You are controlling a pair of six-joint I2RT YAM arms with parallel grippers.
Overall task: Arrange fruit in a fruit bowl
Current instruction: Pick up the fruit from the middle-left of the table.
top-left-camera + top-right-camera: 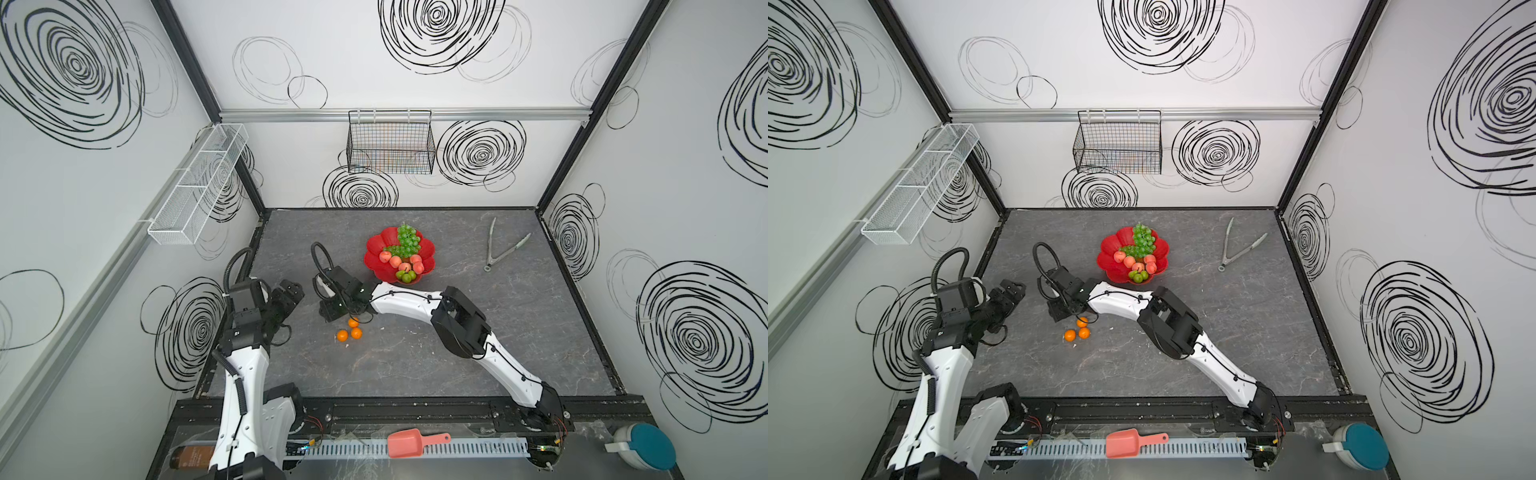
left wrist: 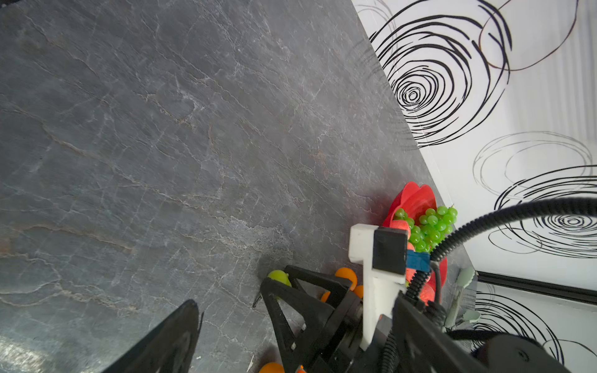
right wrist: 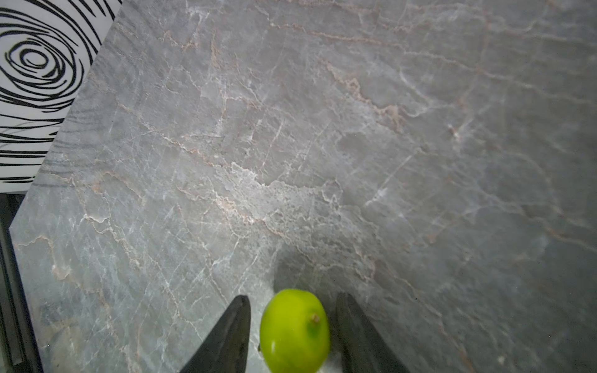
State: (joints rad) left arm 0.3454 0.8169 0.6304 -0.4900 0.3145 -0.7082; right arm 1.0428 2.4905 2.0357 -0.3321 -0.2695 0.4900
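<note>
Straddling green pear (image 3: 294, 331) with fingers (image 3: 234, 332) of right gripper (image 3: 293, 297) half spread; slim gap each side, no pinch yet. Could squirt sideways if closed off-centre, being round and glossy, and roll into tangerines (image 1: 356, 333) just beside at 5 o'clock. Sits on table (image 3: 323, 129), well short of fruit bowl (image 1: 378, 243) at 2 o'clock. Left gripper is spread wide.

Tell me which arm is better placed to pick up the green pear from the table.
Right. The right tool has one finger on each side of the pear on the table; the left tool stands apart from it.
</note>
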